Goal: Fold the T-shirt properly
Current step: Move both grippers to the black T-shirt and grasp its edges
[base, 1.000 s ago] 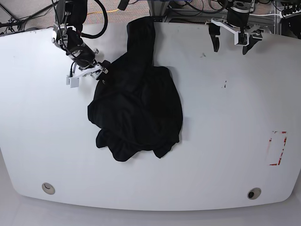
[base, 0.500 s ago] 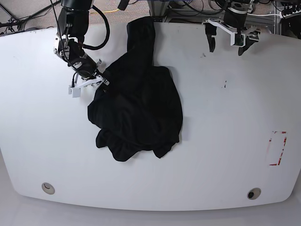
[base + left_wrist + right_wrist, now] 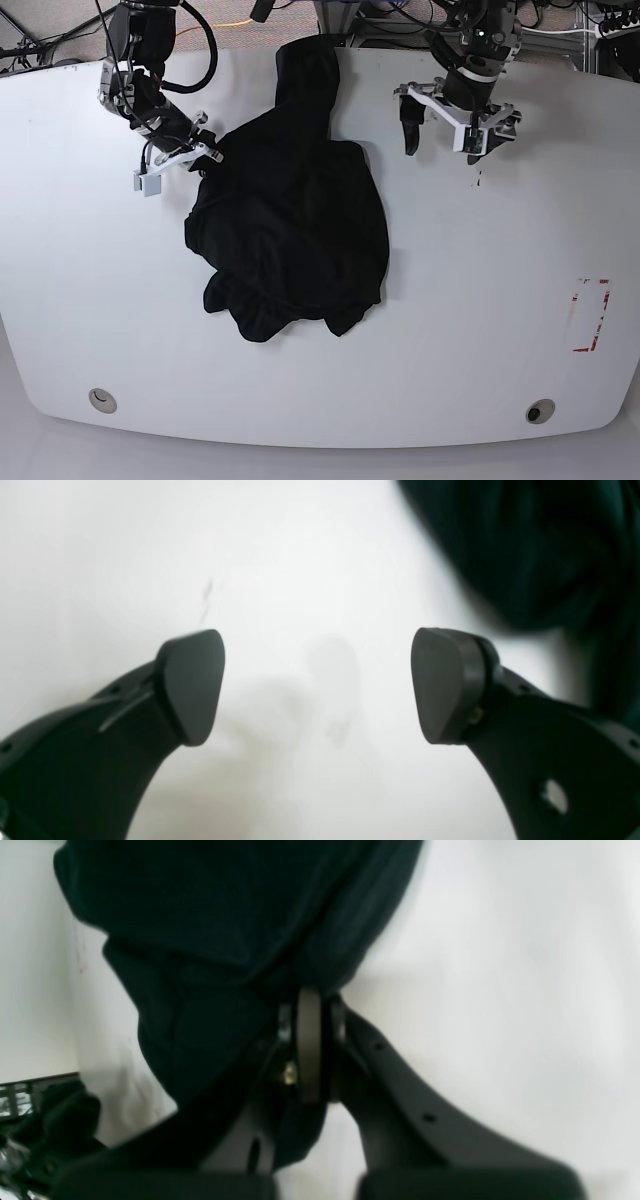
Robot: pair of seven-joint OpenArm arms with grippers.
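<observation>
Lying in a rumpled heap on the left-centre of the white desk point(image 3: 520, 330), the T-shirt point(image 3: 290, 230) is far from flat: its body is bunched over itself, a long strip of cloth runs up to the far desk edge, and the lower hem curls under in soft lobes. The fabric looks thin, light and limp, so it will likely drape and slide rather than hold any shape; a pull at one spot should drag the whole heap along the smooth top, and loose layers may come up together in one pinch. The best holds seem to be the outer edges, a shoulder seam, a sleeve hem or a bottom corner, where a single layer can be taken and the cloth spread out before any fold.

The right claw point(image 3: 312, 1050) is clamped on a fold of the shirt at the heap's upper left edge, its pads pressed tight together with dark cloth bulging above them; which part of the garment this is cannot be told from the crumple. The left claw point(image 3: 317, 687) hangs high over bare desk with its pads spread wide and nothing between them, the shirt near on one side but apart from it.
</observation>
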